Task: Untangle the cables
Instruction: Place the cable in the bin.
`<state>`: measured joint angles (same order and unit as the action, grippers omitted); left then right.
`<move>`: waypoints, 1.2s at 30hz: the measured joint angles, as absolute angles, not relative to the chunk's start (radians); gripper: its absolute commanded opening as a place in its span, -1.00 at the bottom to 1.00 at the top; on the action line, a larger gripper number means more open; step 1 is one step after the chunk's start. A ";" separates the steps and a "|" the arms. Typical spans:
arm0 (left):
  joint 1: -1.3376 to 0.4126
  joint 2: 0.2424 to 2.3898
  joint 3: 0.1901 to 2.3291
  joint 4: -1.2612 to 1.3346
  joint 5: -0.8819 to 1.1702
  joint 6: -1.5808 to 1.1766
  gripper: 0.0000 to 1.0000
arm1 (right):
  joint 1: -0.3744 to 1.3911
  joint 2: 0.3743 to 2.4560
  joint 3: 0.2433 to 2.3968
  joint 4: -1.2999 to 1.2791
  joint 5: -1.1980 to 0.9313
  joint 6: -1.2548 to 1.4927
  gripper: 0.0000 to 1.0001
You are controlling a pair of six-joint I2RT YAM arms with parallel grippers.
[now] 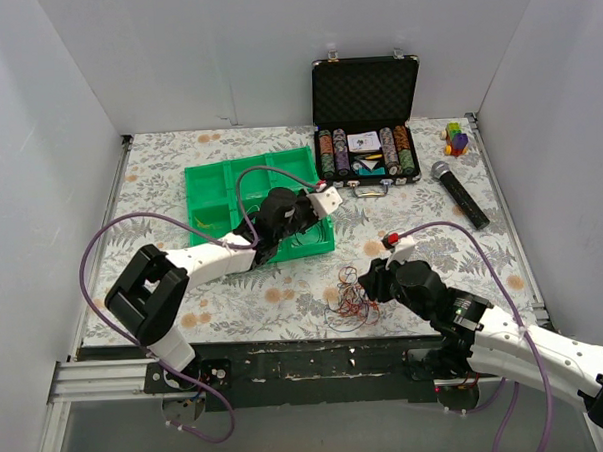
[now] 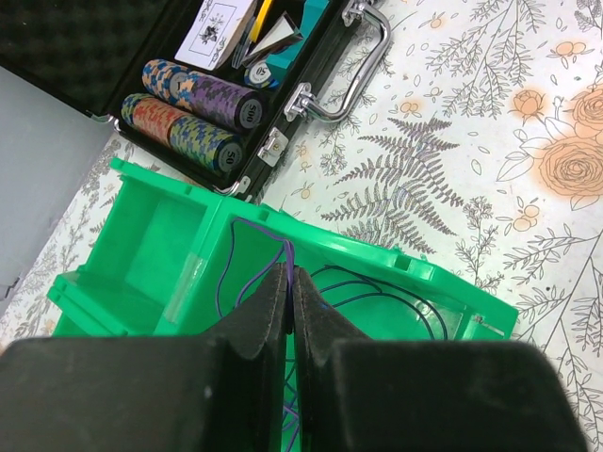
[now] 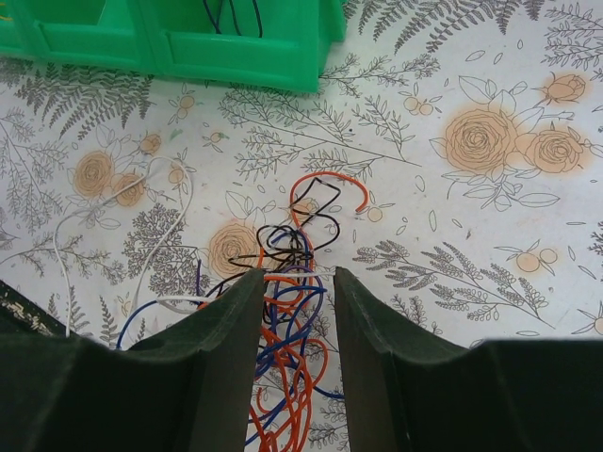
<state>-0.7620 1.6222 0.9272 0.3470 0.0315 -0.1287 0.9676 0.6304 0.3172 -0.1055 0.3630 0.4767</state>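
White walls close in the flower-patterned table [image 1: 235,304] on three sides. At the left, the left gripper [image 2: 290,275] hovers over the green tray [image 1: 204,180], a divided bin toward the back left. Its pads are pressed tight together, pinching a thin blue wire [image 2: 264,231] that loops up out of a compartment. Just right of the tray, close to the table's near edge, sits the tangle of cables [image 1: 347,302]. It is a small loose heap of hair-thin strands in orange-red, blue and black. A white wire [image 3: 160,202] strays off toward the left, and an orange arc pokes out on the far side. The right gripper [image 3: 292,282] is lowered over this heap, its fingers spread apart with the knot between them, gripping nothing. Bare cloth lies open between the heap and the tray, and again to the heap's right. Farther right and back lie a microphone [image 1: 460,194] and an open black case [image 1: 366,88] of poker chips.
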 measured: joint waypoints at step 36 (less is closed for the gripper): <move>-0.723 1.619 1.058 0.164 0.063 -0.300 -0.17 | 0.962 0.579 0.364 -0.134 0.382 0.498 -0.13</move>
